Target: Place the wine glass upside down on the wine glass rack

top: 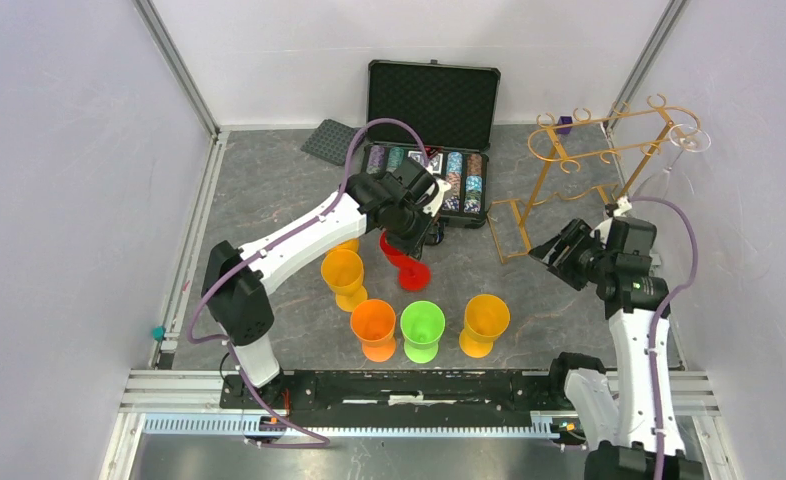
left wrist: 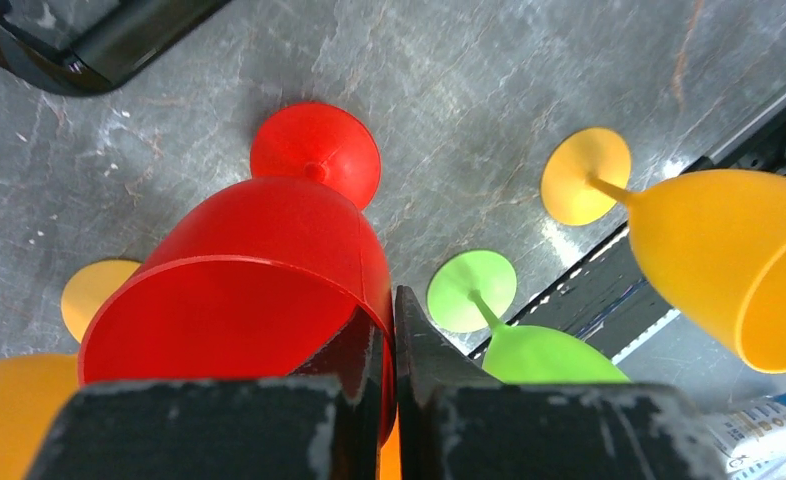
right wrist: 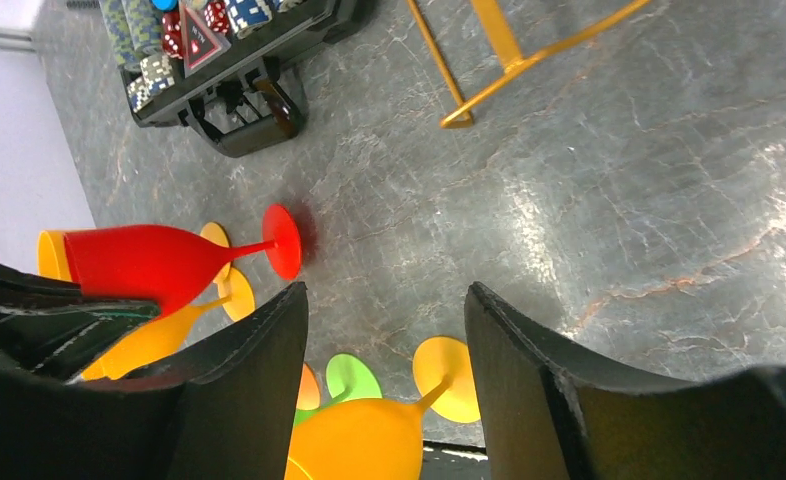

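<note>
Left tool (left wrist: 389, 310) clamped on red wine glass (left wrist: 269, 240) rim, right tool (right wrist: 384, 320) open, empty; grasp made, next we lift, flip, hang on rack (top: 574, 165).

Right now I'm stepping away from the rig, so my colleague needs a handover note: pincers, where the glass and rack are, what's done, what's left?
Left pincer: shut on the rim of the red wine glass, mid-table beside the green glass.
Right pincer: open, empty, near the rack's base.
Wine glass rack: far right; a clear glass appears to hang at its right end.
Done: red glass gripped.
Left: lift, invert, hang it on the rack.
</note>
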Controlling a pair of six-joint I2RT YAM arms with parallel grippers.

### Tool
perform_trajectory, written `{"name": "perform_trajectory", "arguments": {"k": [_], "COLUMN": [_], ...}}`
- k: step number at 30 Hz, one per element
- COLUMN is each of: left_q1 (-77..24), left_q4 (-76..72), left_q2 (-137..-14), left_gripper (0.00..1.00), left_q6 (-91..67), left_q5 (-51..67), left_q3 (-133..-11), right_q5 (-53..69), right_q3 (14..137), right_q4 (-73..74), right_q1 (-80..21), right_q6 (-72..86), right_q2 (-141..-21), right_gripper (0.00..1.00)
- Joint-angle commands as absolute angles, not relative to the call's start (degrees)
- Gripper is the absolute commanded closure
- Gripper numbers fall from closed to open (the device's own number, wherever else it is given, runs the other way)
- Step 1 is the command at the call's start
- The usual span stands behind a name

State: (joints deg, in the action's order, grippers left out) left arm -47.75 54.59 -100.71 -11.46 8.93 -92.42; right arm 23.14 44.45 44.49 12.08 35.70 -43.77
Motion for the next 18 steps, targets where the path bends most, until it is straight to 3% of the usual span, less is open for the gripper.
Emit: {"name": "perform_trajectory", "arguments": {"k": [1,9,18], "left_q1": [-47.8,-45.0,-32.2], "left_q4": [54.2,53.2,41.7], "left_q2": [-98.2,-95.9,-92.3], "left_gripper": [0.98,0.98,0.98], "left_q6": [-9.6,-11.7,-23.8], "left_q5": [8.8,12.1,32.4], "left_q3": [-97.6,-102.1,-96.5], "right_q5": [16.9,8.6,-3.4], "right_q3": [48.8,53.7,63.0], "right_q4": [40.7,37.4,40.0], "right_q1": [5.2,-10.9,-28.6], "right_q6": [38.0,42.1,42.3], "right_q2": [-46.1,-52.4,-60.6], "right_gripper": [0.37,0.37,0.36]}}
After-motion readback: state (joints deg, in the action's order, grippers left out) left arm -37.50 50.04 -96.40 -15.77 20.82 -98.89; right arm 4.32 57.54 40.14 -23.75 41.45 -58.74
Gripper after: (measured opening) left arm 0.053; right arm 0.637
